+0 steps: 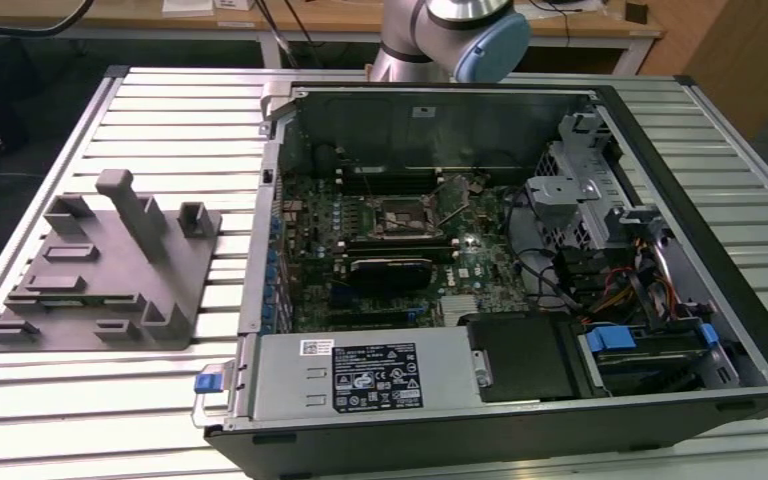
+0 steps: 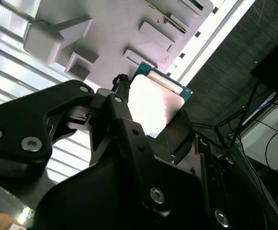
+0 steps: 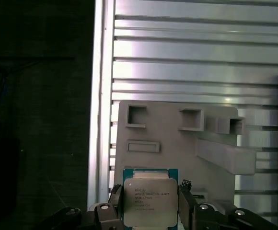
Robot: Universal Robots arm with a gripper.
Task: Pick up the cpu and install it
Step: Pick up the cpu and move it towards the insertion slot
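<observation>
The claw (image 3: 150, 194) was clenched on the cpu (image 3: 150, 203), gripping two opposite sides, metal top facing the first wrist view. The grey fixture block (image 3: 172, 139) lay beyond, by the desk's (image 3: 187, 62) edge.

cpu (image 3: 150, 201): smooth metal lid | fixture block (image 3: 167, 132): matt grey plastic | table (image 3: 191, 52): ribbed shiny metal, likely aluminium
</observation>
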